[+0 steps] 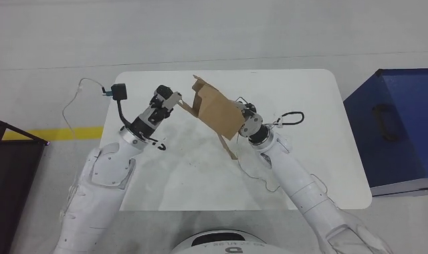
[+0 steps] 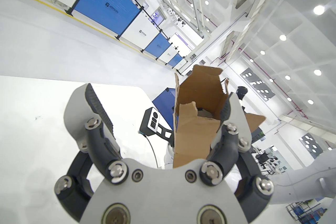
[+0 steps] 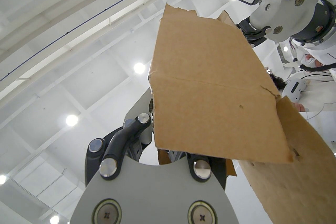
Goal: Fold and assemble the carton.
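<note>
Two arms angled toward the carton (image 1: 215, 110) (left fingers (image 2: 92, 101) spread)

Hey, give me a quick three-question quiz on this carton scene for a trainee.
1. True or false: the left gripper is open.
2. Which one is shut on the carton? A. left gripper B. right gripper C. neither
3. Fill in: the crate on the floor beside the table is ____ in colour.
Key: 1 true; 2 B; 3 blue.
</note>
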